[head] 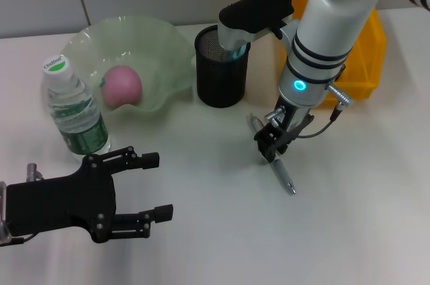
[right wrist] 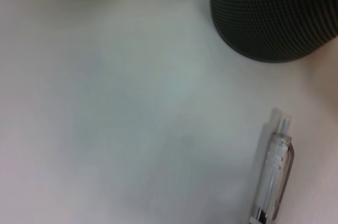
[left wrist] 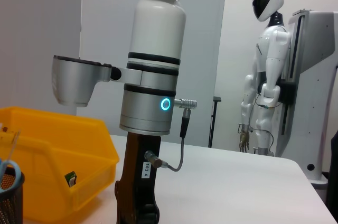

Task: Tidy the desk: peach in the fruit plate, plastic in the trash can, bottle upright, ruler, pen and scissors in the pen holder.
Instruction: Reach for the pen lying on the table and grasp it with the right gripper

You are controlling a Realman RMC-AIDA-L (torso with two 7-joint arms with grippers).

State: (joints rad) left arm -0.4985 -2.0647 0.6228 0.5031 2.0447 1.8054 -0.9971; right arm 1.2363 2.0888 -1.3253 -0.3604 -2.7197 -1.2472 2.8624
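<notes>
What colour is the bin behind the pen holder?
Yellow. The bin shows best in the left wrist view, just beyond the black mesh pen holder.

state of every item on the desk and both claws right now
peach: in the fruit plate
water bottle: upright, capped
pen: lying on the desk, under the right claw
pen holder: upright, something blue inside
left claw: open, empty

place: robotics lab | evidence: white humanoid robot (left wrist: 266, 76) standing by grey walls, yellow parts bin (left wrist: 58, 160)
</notes>
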